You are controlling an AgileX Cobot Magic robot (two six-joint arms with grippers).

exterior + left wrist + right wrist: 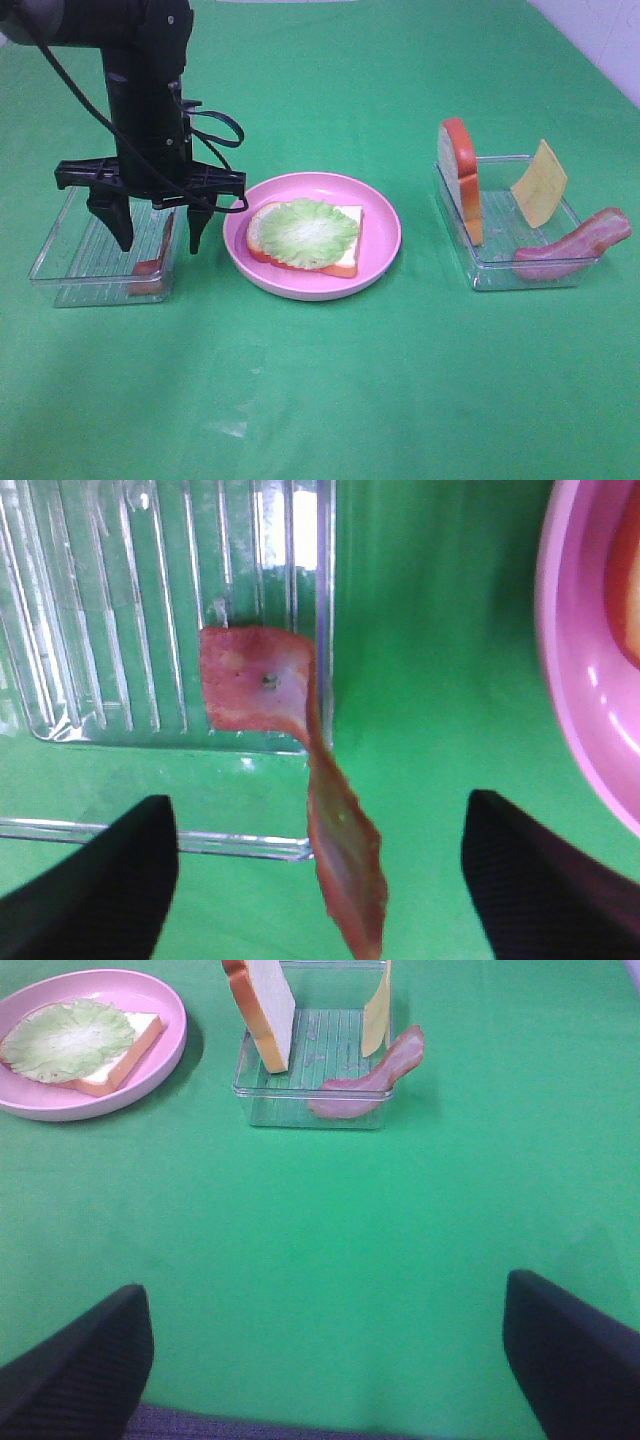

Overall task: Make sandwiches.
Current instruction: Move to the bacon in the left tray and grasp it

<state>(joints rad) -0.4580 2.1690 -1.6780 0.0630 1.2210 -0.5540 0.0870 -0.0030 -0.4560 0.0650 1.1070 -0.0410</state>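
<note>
I am holding my left pincer [161,240] over the left tray [50,262] with its jaws apart and gripping nothing. They are straddling the bacon strip [260,685], one finger on each side and neither touching it. One end of the strip is lying flat on the tray floor, and the rest is leaning up over the wall on the plate side. My right pincer [325,1290] is hanging open and empty over the bare green worktop [320,400], well apart from everything.

On the pink plate [385,245] a bread slice [350,255] is lying with lettuce [303,232] on top. The second bread slice [460,170], the cheese [540,183] and another bacon strip [575,245] are waiting in the right tray [500,275].

The raised part of the strip is thin and twisted, so I am risking a pinch on its edge alone, and it could slip out or fold. A fingertip is also coming near the clear wall. If it catches the rim, I judge the light tray will tip or skid toward the plate. The flat end may also hook on the wall as the strip is lifted and drag the tray along.

I am finding no brand, label or writing anywhere.
</note>
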